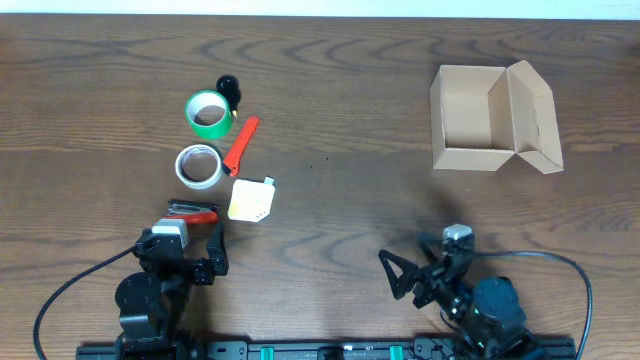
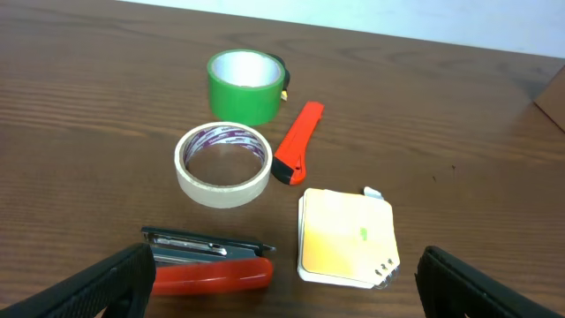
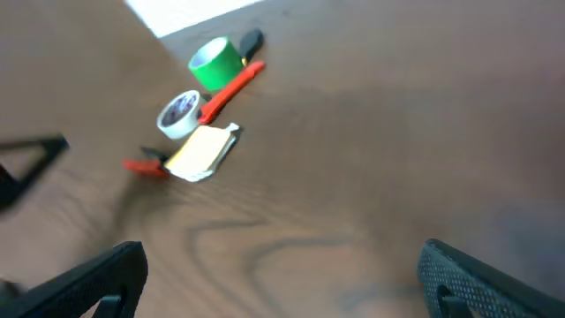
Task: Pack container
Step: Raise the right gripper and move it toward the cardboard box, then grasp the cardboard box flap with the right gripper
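1. Left gripper (image 2: pixel 284 274): jaws spread wide with nothing between them, low at the near left of the table (image 1: pixel 340 150).
2. Right in front of it is a red stapler (image 2: pixel 207 265), lying flat. A yellow sticky-note pad (image 2: pixel 346 240) sits just beside the stapler, to its right.
3. Further out is a white tape roll (image 2: pixel 222 163), flat with its hole up. An orange box cutter (image 2: pixel 296 143) lies just beside it on the right, at a slant.
4. Behind those is a green tape roll (image 2: pixel 244 86), also hole up. A small black object (image 1: pixel 229 88) is tucked behind it; cannot tell if they touch.
5. Right gripper (image 3: pixel 282 265): jaws spread wide, empty, at the near edge right of centre, aimed toward the left cluster. Its wrist view is blurred.
6. Container (image 1: pixel 490 120): far right of the table, well apart from both grippers and the cluster. It is open on top, with the lid flap folded out to the right.
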You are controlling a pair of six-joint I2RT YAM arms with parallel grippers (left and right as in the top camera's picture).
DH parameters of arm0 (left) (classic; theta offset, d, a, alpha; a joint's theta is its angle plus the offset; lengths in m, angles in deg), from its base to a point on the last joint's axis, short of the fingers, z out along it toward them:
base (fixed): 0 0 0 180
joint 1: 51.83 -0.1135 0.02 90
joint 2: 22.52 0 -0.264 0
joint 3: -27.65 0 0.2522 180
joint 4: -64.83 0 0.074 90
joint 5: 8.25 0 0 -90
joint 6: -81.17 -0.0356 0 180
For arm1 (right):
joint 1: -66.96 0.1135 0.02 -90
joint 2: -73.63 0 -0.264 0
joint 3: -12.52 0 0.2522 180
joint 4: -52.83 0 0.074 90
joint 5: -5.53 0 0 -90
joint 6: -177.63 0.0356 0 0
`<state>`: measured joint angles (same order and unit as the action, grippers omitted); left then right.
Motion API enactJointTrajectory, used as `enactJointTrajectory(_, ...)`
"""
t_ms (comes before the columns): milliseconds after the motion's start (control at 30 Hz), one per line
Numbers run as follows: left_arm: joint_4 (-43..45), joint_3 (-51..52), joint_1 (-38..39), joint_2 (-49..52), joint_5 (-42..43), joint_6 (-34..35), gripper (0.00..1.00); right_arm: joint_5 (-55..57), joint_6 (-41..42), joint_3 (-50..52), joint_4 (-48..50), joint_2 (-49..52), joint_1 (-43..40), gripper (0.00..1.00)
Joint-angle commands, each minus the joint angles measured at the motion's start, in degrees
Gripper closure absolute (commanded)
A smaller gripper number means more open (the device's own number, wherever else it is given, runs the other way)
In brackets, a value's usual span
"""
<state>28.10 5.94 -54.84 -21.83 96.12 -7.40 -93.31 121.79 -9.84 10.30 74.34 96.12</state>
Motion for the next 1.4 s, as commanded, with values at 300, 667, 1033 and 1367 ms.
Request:
enactJointTrajectory(300, -0.2, 1.2, -0.3, -0.4, -0.8, -0.8, 0.05, 5.5, 10.1, -2.8, 4.2, 10.8, -5.0, 0.01)
enactJointTrajectory(667, -0.2, 1.2, -0.3, -0.4, -0.8, -0.8, 0.05, 7.5, -12.8, -33.8, -2.4, 51.4, -15.0, 0.01)
enactJointTrajectory(1033, -0.2, 1.2, -0.3, -0.4, -0.8, -0.8, 0.05, 21.1, -21.6, -58.6, -7.4, 83.9, -18.0, 0.01)
enactJointTrajectory(1367, -0.2, 1.2, -0.3, -0.4, -0.8, -0.8, 0.05, 18.2, -21.6, -61.8, -1.7, 99.6, -22.8, 0.02)
